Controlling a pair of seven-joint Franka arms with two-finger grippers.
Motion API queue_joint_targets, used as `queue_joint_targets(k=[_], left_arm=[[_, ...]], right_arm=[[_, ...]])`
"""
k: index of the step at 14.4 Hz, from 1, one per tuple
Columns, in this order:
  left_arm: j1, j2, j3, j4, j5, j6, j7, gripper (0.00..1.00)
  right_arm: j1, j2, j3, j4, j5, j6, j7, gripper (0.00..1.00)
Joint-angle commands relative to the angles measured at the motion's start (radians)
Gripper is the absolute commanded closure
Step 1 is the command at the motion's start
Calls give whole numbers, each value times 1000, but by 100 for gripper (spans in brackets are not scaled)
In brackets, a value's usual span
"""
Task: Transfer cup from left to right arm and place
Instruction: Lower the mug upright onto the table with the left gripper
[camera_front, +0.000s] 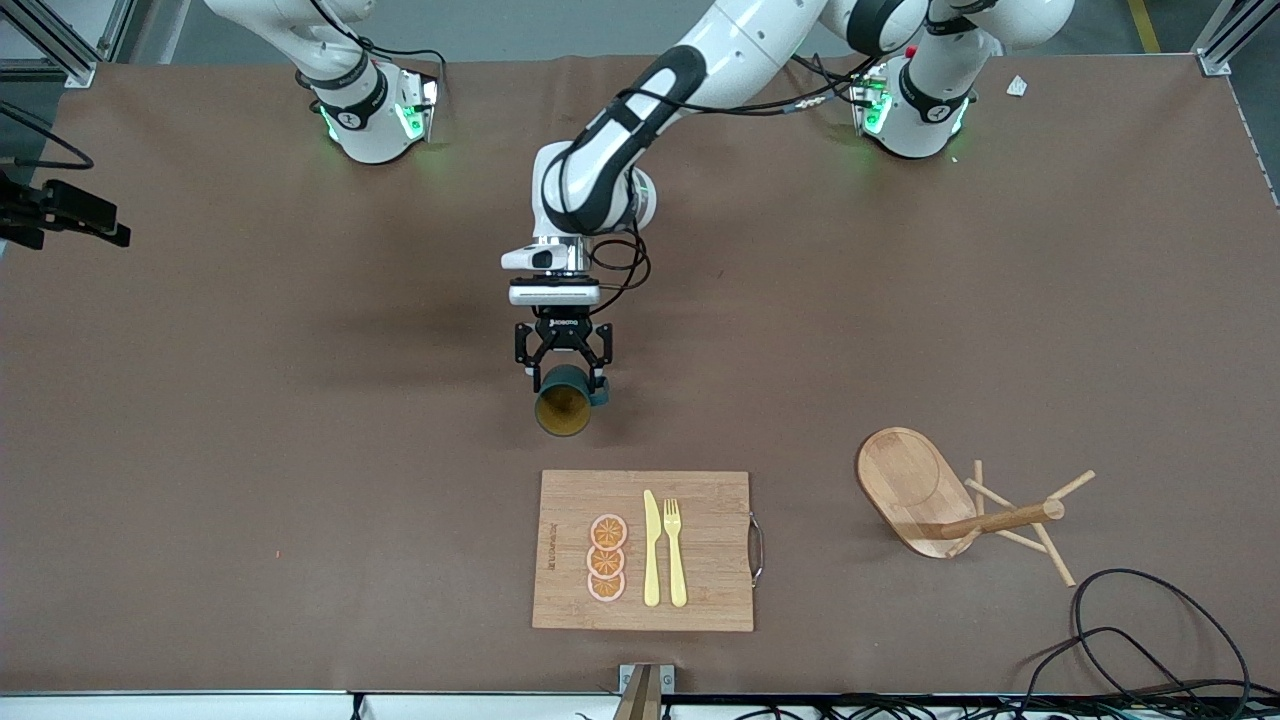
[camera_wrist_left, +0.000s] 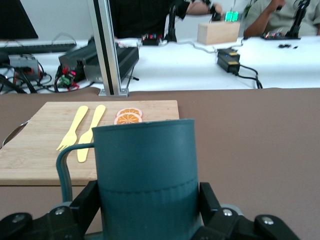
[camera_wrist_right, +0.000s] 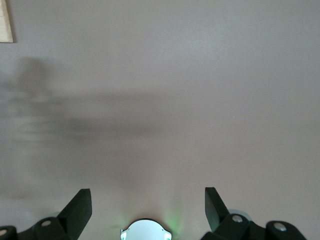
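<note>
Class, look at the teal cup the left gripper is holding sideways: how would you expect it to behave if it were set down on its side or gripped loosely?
The cup looks rigid, so the left gripper shut on its body probably won't deform it. Its round sides suggest it would roll if laid down, though the loop handle may stop it. The smooth-looking surface could slip in a loose grip.

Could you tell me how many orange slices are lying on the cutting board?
3, in a row on the cutting board beside the yellow knife. None appear hidden.
</note>
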Motion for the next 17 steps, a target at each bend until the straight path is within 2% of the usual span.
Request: queue_joint_targets(k=[1, 3, 5, 8, 11, 12, 14, 16, 17], left_arm=[[-57, 56, 20, 23, 144, -73, -188, 43], [-89, 94, 19, 18, 233, -170, -316, 43], [-103, 134, 19, 18, 318, -211, -410, 42], [-117, 202, 19, 18, 416, -303, -468, 42], [-117, 216, 17, 16, 490, -310, -482, 37], [-120, 216, 14, 16, 490, -313, -488, 34], [-133, 219, 13, 7, 490, -322, -519, 19], [-134, 225, 11, 0, 490, -324, -524, 13], [-140, 226, 4, 0, 482, -324, -525, 0]], right_arm=[[-24, 31, 13, 2, -5, 25, -2, 0], [-30, 39, 13, 2, -14, 32, -3, 0], [-30, 49, 13, 2, -13, 50, -3, 0], [-33, 112, 13, 6, -14, 58, -3, 0], [-47, 125, 13, 14, -13, 58, -3, 0], [-47, 125, 13, 14, -13, 58, -2, 0], [-47, 125, 13, 14, -8, 58, 0, 0], [-44, 125, 13, 12, -8, 58, 12, 0], [-44, 125, 13, 11, -5, 58, 12, 0]])
